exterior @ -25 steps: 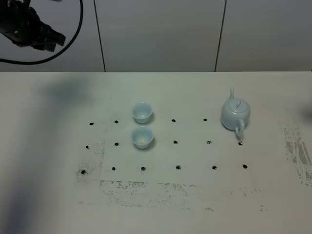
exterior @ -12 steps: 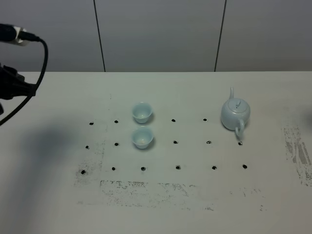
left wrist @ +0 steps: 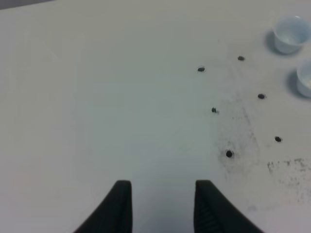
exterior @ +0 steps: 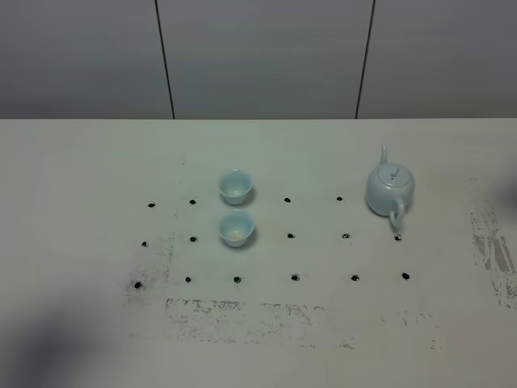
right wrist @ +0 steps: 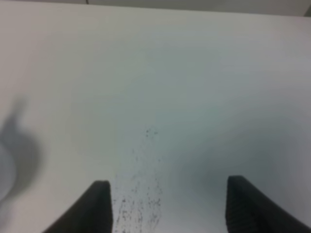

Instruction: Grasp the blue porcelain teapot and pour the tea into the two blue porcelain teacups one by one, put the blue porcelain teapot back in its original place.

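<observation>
Claws show only in the wrist views, closest to us. The left claw [left wrist: 163,206] hangs above bare surface [left wrist: 97,97] with its two dark fingers [left wrist: 121,206] a moderate gap apart and nothing between them; the cups lie well ahead of it. The right claw [right wrist: 170,208] is spread wide, also empty, over a faint patch of speckled wear. A grey shadow [right wrist: 19,145] falls on the surface off to one side, and we cannot tell what casts it.

In the high view, scuffs [exterior: 242,311] of dark wear run along the nearest part of the surface. Just beyond them we find black dots [exterior: 295,277] laid out in three rows. Among the dots, left of the middle, stands the nearer cup [exterior: 236,228], and just behind it the farther cup [exterior: 236,187]. They are close but not touching, both upright and open-mouthed. Well to their right, about level with the farther cup, the teapot [exterior: 390,191] sits upright with its lid on. Its loop handle is turned toward the near edge and its thin spout rises on the far side. Behind the surface we see grey wall panels [exterior: 258,56] split by dark vertical seams.
</observation>
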Available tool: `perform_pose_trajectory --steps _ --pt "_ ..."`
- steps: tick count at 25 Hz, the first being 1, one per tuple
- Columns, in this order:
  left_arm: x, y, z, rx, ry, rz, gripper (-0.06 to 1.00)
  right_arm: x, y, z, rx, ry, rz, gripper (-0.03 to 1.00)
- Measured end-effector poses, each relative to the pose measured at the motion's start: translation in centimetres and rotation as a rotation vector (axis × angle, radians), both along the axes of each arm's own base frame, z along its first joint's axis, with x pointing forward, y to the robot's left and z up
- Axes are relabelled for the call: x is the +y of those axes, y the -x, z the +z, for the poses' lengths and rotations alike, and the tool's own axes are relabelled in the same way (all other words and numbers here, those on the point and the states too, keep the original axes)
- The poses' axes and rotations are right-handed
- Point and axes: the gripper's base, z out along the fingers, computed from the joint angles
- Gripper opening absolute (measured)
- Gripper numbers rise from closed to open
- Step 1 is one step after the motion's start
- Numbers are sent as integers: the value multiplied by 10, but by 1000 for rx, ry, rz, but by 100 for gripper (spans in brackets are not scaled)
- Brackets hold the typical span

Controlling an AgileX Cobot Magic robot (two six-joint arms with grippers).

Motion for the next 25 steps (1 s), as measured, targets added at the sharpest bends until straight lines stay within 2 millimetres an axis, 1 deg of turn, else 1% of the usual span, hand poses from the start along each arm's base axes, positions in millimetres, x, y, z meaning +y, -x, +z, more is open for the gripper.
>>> perform_pose_trajectory --steps 3,6,8,10,14,17,19,21,25 --pt "4 42 0 -2 5 41 29 0 0 0 -4 2 -1 49" --pt "5 79 -8 8 32 75 29 0 -1 0 -10 4 -1 49" --pt "6 97 -17 -5 44 83 29 1 -1 1 -13 9 2 49" --pt "6 109 -25 -15 60 92 29 6 -2 1 -17 14 15 49" --pt "6 123 -39 -49 82 105 29 21 -5 1 -19 18 54 49" --pt "6 129 -54 -25 81 107 29 31 -7 1 -26 23 83 49" --pt "7 132 -64 20 74 108 29 36 -7 1 -29 26 97 49" --pt "7 132 -68 44 72 110 29 41 -8 1 -31 26 107 49" --pt "7 132 -68 47 73 110 29 45 -8 1 -31 30 120 49"
